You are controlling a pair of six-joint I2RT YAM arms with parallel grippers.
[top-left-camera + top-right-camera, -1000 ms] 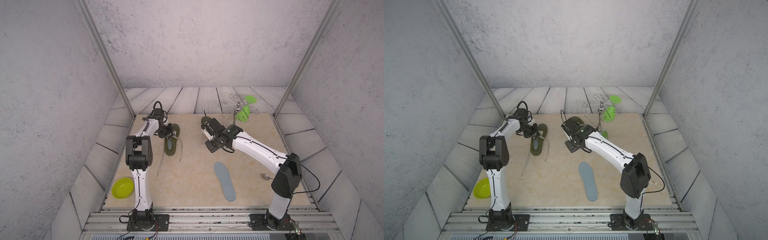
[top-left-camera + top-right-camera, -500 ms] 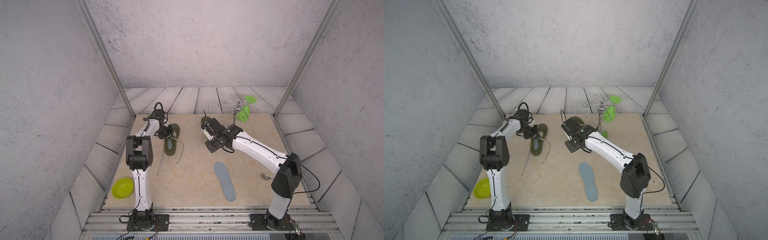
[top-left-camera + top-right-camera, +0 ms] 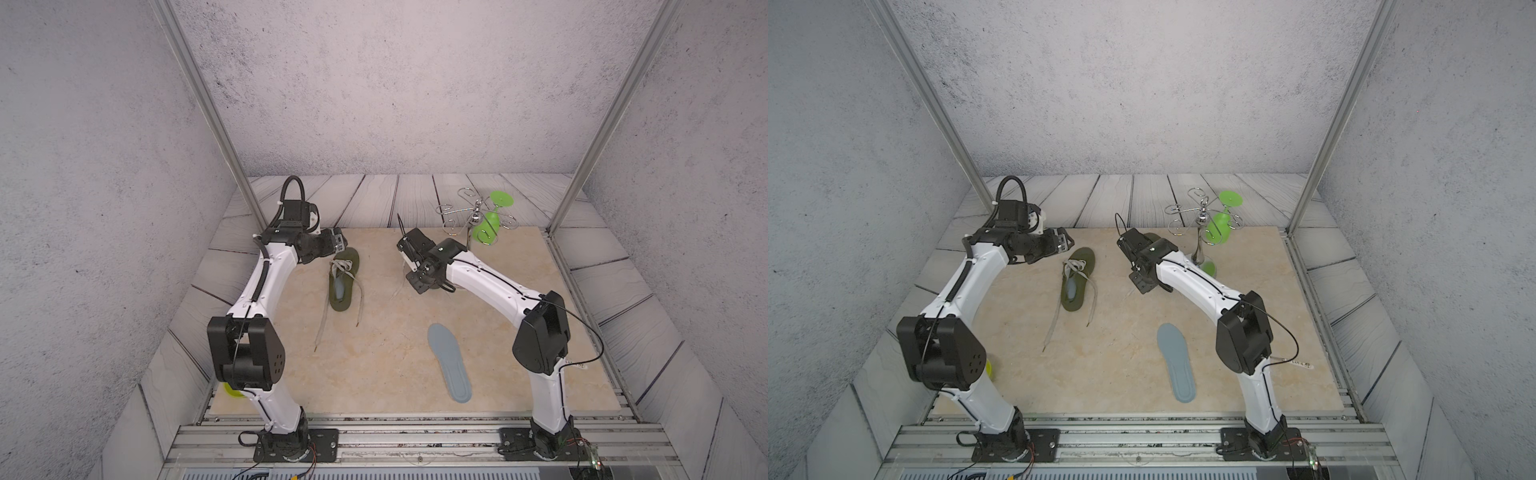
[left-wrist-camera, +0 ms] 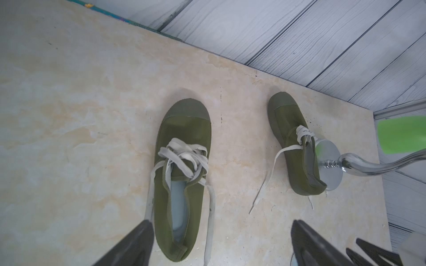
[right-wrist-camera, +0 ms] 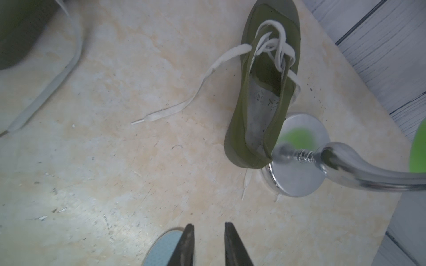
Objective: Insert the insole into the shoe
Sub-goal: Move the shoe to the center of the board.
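Note:
An olive shoe lies at the left of the mat, and a pale blue insole shows inside it. My left gripper hangs just behind its toe, jaws wide open and empty. A second olive shoe lies under my right arm, with a bare grey inside. A loose blue-grey insole lies flat near the front. My right gripper hovers over the mat, slightly open with nothing between its fingers, one fingertip above the insole's end.
A chrome wire rack holds a green glass at the back right. Its round base touches the second shoe's heel. Long laces trail over the mat. A yellow-green bowl sits behind the left arm's base.
My left gripper has opened wide and drawn back from the left shoe. The right gripper's jaws have parted a little. The shoes and the loose insole have stayed put.

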